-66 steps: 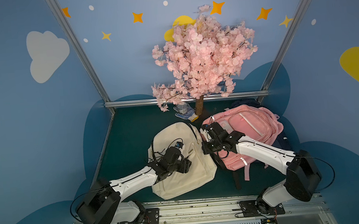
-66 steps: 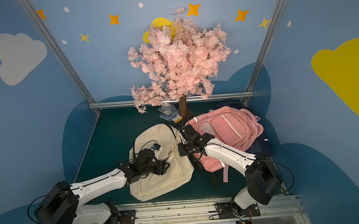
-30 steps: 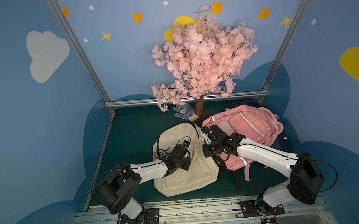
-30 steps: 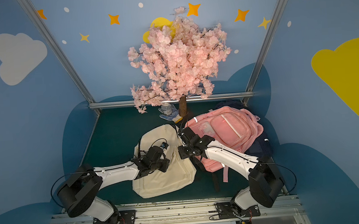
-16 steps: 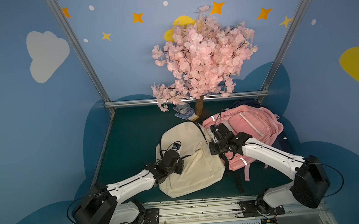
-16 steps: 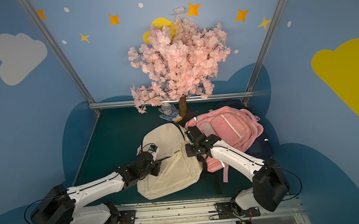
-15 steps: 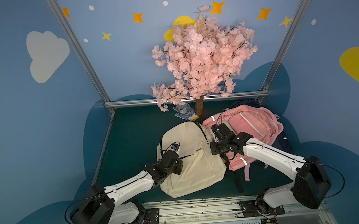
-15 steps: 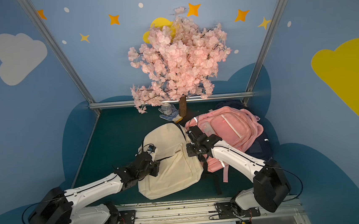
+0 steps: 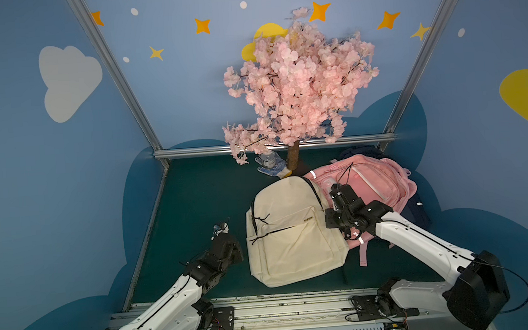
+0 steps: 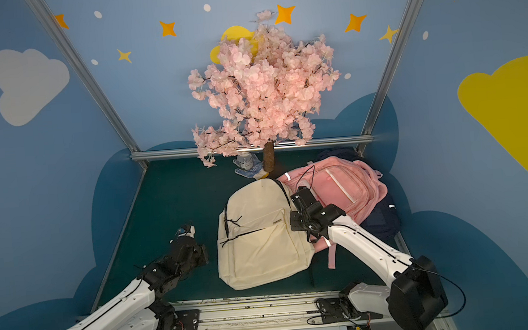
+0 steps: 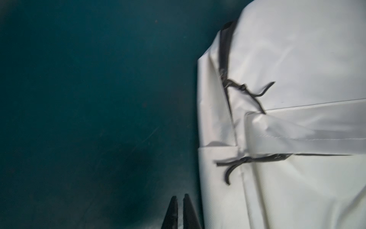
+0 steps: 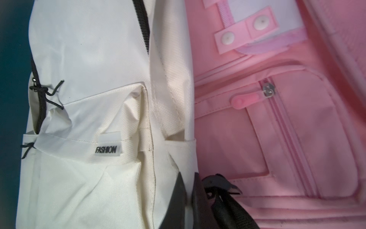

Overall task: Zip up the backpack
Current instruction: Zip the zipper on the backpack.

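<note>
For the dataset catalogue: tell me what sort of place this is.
Probably a staged robot test booth, dressed like a child's playroom: blue walls painted with clouds and stars, a fake pink blossom tree, and a left arm and right arm bolted to a metal rail by a cream backpack.

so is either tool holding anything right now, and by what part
The left tool is shut on nothing, beside the cream backpack. The right tool looks pinched on that backpack's side edge.
</note>
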You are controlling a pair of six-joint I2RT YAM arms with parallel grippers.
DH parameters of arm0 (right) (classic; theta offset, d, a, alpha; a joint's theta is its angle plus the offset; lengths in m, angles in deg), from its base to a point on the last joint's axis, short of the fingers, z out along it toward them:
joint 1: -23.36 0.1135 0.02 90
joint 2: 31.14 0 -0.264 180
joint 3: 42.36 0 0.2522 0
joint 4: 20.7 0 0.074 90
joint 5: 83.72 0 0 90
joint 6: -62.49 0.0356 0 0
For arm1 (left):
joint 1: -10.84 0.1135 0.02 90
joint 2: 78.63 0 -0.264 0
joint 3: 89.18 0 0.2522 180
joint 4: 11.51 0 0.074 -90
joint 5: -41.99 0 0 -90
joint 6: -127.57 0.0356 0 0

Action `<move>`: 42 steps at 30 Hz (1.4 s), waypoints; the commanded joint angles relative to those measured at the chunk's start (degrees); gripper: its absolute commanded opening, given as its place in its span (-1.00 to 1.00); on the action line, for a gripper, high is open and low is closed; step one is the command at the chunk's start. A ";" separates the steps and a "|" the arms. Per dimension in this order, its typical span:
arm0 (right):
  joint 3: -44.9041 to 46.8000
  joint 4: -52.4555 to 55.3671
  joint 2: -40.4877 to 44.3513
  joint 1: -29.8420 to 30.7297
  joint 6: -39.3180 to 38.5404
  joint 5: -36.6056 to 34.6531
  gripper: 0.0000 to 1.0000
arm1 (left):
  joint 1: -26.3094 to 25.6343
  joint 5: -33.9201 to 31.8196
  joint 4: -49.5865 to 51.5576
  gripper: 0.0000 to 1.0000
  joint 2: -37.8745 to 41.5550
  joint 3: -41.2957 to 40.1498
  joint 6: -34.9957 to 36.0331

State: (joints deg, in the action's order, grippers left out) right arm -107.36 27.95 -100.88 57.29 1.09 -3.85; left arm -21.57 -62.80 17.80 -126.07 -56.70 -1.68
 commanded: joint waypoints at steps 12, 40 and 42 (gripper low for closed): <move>5.36 -12.37 5.08 -0.28 -3.61 5.63 -1.00 | -2.12 16.00 -12.39 0.06 -7.64 6.82 13.89; 6.23 -12.32 6.54 -1.59 -4.64 3.81 -1.00 | -4.01 4.09 2.74 -0.70 -44.15 28.43 26.35; 6.21 -12.26 6.63 -1.81 -4.69 3.85 -1.00 | -4.07 3.98 2.89 -0.78 -44.19 28.27 25.94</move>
State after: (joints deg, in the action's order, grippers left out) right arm -101.37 18.49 -96.09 56.31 -3.10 1.46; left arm -25.98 -55.78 17.23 -169.45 -28.46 25.21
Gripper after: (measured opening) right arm 0.055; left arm 0.122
